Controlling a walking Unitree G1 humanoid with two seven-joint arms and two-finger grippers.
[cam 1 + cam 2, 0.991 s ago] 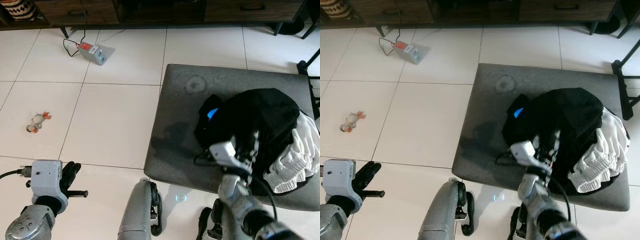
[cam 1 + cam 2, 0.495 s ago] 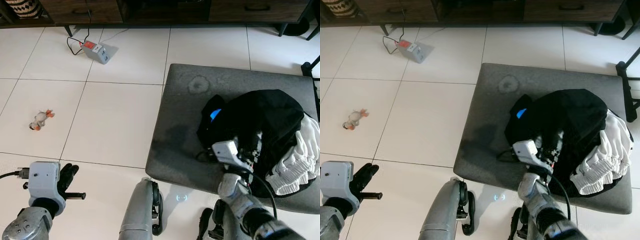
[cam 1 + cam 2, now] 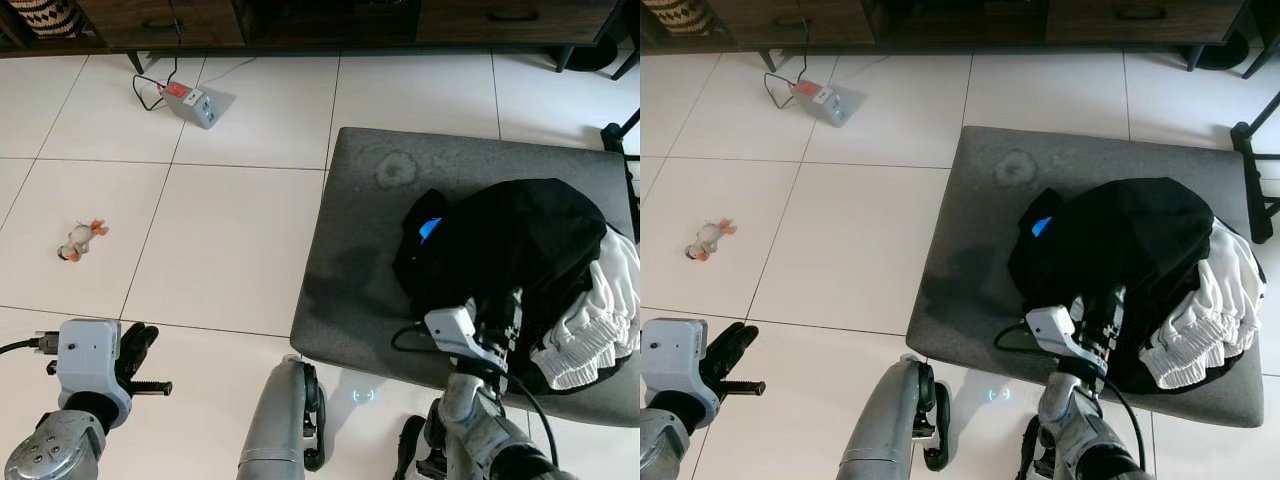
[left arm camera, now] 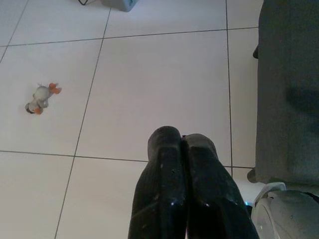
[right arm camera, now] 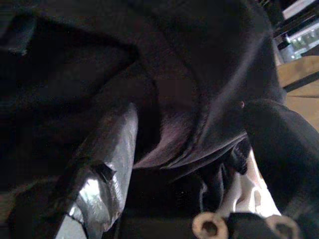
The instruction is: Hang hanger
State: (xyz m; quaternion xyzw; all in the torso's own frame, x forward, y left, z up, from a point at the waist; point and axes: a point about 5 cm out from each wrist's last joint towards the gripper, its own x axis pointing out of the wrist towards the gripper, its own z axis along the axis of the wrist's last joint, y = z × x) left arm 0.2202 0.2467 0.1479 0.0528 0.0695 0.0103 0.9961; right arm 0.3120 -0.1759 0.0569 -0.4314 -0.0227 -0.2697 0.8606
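A heap of black clothing (image 3: pixel 520 235) with a blue label lies on a grey cushion (image 3: pixel 370 230), and a white garment (image 3: pixel 605 320) is tucked against its right side. My right gripper (image 3: pixel 503 322) is pushed into the near edge of the black heap. In the right wrist view the right gripper (image 5: pixel 194 119) is open, with a fold of black cloth (image 5: pixel 174 74) between its fingers. No hanger can be made out. My left gripper (image 4: pixel 182 149) is shut and empty, held high over the white tiles at the left gripper (image 3: pixel 135 352) position near the bottom left.
A small toy duck (image 3: pixel 80 240) lies on the tiles to the left. A grey box with a red label and cable (image 3: pixel 195 103) sits near a dark cabinet (image 3: pixel 300 20) at the back. A black stand's foot (image 3: pixel 620 130) is at the right edge.
My right gripper has drawn back a little toward the cushion's near edge, still in the black cloth. The head view shifted slightly. The left arm has hardly moved.
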